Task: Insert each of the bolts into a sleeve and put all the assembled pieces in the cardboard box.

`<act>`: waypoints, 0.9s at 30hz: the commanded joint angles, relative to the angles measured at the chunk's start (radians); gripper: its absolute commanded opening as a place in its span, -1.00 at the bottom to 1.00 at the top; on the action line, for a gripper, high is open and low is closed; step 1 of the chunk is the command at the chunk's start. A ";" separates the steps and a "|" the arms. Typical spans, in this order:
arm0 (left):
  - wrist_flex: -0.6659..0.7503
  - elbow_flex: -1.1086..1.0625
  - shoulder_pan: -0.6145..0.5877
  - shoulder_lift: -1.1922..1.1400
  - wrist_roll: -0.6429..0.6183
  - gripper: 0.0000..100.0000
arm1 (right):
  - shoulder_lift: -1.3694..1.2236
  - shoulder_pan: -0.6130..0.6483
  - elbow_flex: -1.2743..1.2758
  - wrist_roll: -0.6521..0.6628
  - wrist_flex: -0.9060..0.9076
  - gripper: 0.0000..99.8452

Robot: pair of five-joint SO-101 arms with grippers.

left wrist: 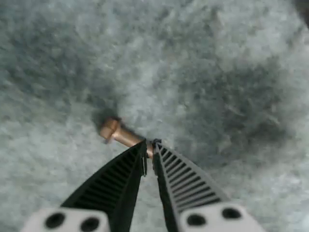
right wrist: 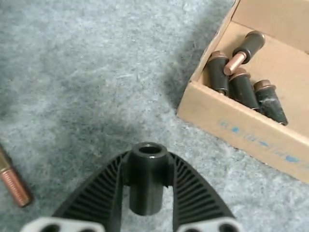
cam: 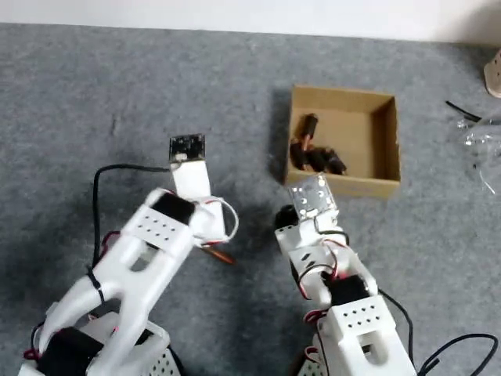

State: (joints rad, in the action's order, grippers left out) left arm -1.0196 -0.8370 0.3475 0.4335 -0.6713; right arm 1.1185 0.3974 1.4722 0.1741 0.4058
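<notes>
Left jaws shut, empty, above bolt (left wrist: 120, 134); right jaws pinch sleeve (right wrist: 146, 176); cardboard box (right wrist: 241, 128) holds four assemblies (right wrist: 241, 89).

A grey, fuzzy felt mat (cam: 117, 94) is seen spread across the tabletop. At its right edge, a tangle of thin dark wires and clear plastic (cam: 476, 129) is spotted.

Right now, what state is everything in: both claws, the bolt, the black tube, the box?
Left gripper: shut, empty, above the bolt.
Bolt: lying loose on the mat, under the left fingertips.
Right gripper: shut on the sleeve.
Sleeve: held, open end showing, empty.
Cardboard box: open-topped, upright.
Assembled pieces: four, lying in the box.
</notes>
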 commanded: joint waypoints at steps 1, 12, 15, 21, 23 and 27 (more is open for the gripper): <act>-0.008 0.002 0.028 0.002 -0.164 -0.92 | 0.025 -0.013 -0.007 0.009 -0.038 -0.99; -0.008 -0.045 -0.028 -0.007 -0.215 -0.92 | 0.025 -0.013 -0.007 0.009 -0.038 -0.99; -0.014 -0.067 -0.012 -0.007 -0.215 -0.92 | 0.025 -0.013 -0.007 0.009 -0.038 -0.99; -0.008 -0.068 -0.015 -0.007 -0.218 -0.87 | 0.025 -0.013 -0.004 0.009 -0.068 -0.99; -0.008 -0.070 -0.019 -0.007 -0.219 -0.76 | 0.025 -0.013 -0.004 0.009 -0.068 -0.99; 0.009 -0.101 -0.015 -0.007 -0.222 -0.56 | 0.025 -0.013 -0.004 0.009 -0.068 -0.99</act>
State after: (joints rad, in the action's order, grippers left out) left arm -1.0242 -0.9321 0.3337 0.4273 -0.8876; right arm 1.1216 0.3974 1.4722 0.1741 0.3767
